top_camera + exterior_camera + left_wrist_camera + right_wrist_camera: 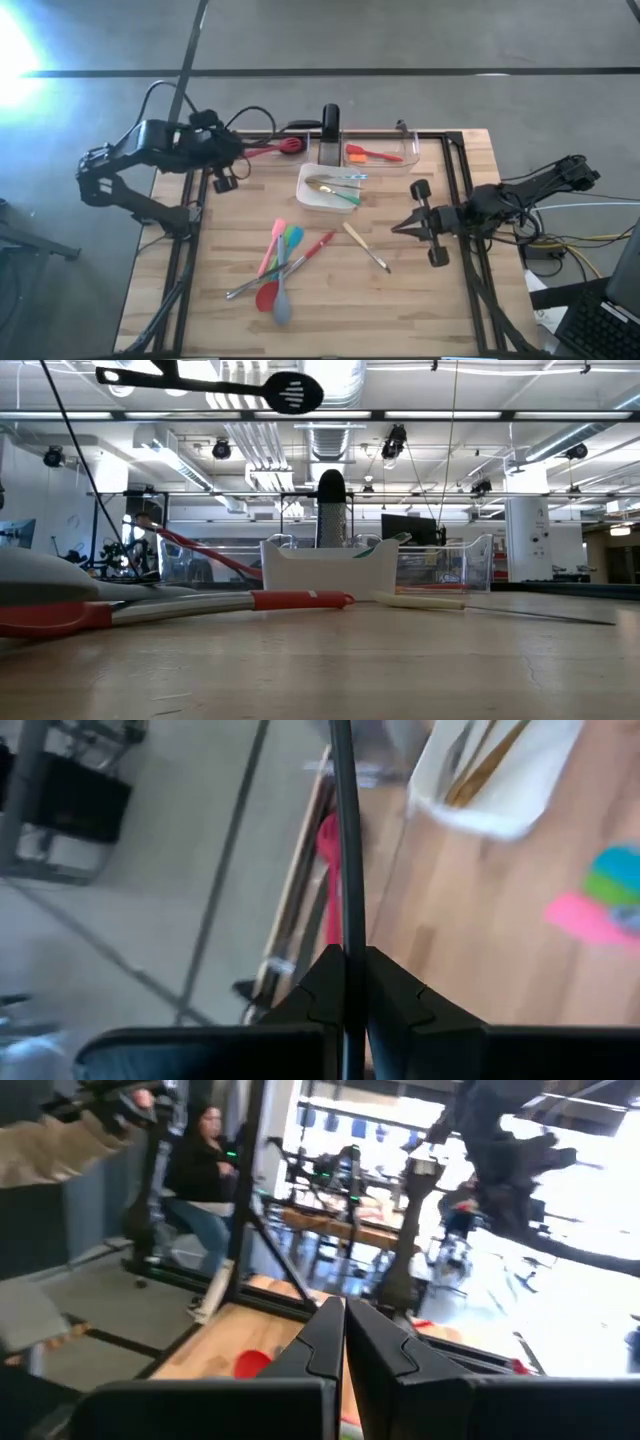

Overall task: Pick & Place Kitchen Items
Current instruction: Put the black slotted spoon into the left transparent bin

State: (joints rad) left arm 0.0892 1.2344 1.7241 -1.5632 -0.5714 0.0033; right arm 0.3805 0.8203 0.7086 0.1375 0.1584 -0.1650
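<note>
Two fingers (395,1000) of my left gripper (243,152) are clamped on a black spoon (215,382)'s handle, which I see held high above the table (420,300) near its far left corner; beneath it a red spatula (272,150) lies at the far edge. My right gripper (396,228) has its fingers pressed together, holding nothing, high over the table's right side. Cutlery sits in the white dish (312,198); coloured spoons (280,255) lie loose mid-table; an orange utensil (366,153) rests in the bin (405,145).
</note>
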